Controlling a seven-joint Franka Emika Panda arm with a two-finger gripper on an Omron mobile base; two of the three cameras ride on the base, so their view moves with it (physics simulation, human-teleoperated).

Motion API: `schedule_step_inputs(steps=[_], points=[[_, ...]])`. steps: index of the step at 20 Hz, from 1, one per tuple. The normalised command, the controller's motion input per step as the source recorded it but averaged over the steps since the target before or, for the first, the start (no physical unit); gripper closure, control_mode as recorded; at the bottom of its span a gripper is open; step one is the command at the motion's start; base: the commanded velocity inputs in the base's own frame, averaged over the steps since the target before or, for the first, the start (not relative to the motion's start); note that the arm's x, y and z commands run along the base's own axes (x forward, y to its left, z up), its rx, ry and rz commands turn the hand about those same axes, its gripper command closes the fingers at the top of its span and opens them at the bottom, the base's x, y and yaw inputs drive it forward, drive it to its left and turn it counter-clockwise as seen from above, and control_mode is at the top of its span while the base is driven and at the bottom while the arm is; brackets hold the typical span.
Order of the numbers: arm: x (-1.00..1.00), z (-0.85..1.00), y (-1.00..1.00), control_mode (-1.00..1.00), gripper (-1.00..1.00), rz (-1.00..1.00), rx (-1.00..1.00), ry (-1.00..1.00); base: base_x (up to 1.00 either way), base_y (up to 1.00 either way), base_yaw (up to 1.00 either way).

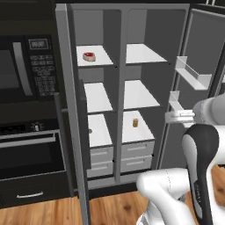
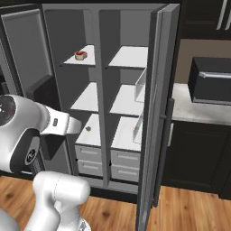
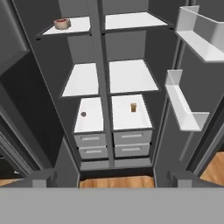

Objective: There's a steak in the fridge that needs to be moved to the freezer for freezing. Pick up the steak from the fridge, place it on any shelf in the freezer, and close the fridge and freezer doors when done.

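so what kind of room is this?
A kitchen, rendered: a tall open fridge-freezer, a microwave over a wall oven, and wood flooring.

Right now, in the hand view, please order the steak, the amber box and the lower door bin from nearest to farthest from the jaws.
1. Lower door bin, at the right.
2. Amber box, lowest right shelf.
3. Steak, top left shelf.
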Motion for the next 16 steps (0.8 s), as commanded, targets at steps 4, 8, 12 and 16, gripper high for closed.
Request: schedule_step_inputs(steps=[4, 8, 12, 16], points=[[-0.44, 0.0, 0.41, -1.0, -1.0, 0.0, 0.0, -0.01, 0.0, 0.0, 0.0], [-0.6, -0.01, -0.23, -1.0, -1.0, 0.0, 0.0, -0.03, 0.0, 0.0, 0.0], [-0.79, -0.06, -0.72, -1.0, -1.0, 0.0, 0.0, -0.06, 0.0, 0.0, 0.0], [-0.28, 0.0, -0.82, -1.0, -1.0, 0.0, 0.0, -0.06, 0.0, 0.0, 0.0]])
